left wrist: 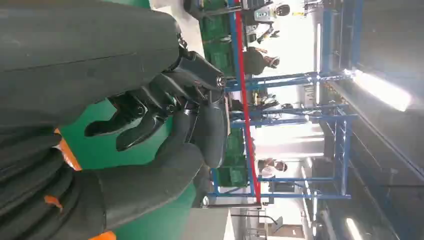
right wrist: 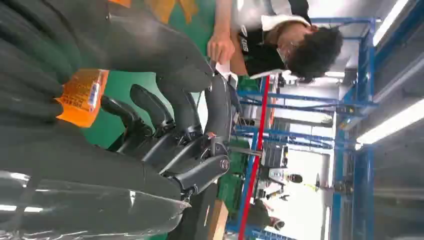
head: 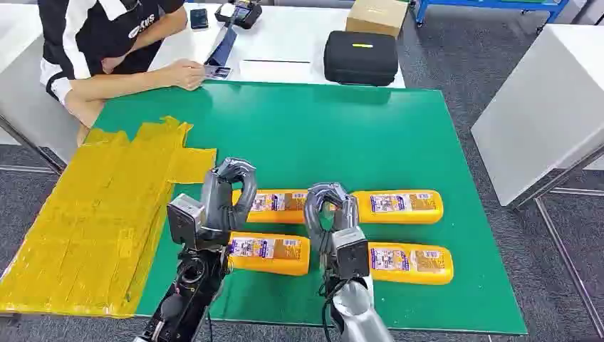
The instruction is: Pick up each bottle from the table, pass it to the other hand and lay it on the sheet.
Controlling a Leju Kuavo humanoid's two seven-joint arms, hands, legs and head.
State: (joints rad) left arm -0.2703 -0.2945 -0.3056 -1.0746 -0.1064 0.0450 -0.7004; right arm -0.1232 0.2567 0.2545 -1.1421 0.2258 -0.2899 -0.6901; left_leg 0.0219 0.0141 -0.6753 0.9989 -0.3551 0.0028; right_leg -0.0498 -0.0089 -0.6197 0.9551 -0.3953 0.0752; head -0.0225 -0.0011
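While four yellow bottles lie on the green table beneath and beside the raised hands, nothing is held: the left hand and right hand are seen curled, fingers apart in the wrist views. The yellow sheet lies left of the left hand.

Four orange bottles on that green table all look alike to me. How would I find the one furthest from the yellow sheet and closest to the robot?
Start at the green table, with the yellow sheet draped over its left end. Four orange bottles lie in two rows of two. Yours is the front-row bottle just right of the robot's right hand, the only one at the near right corner of the group.
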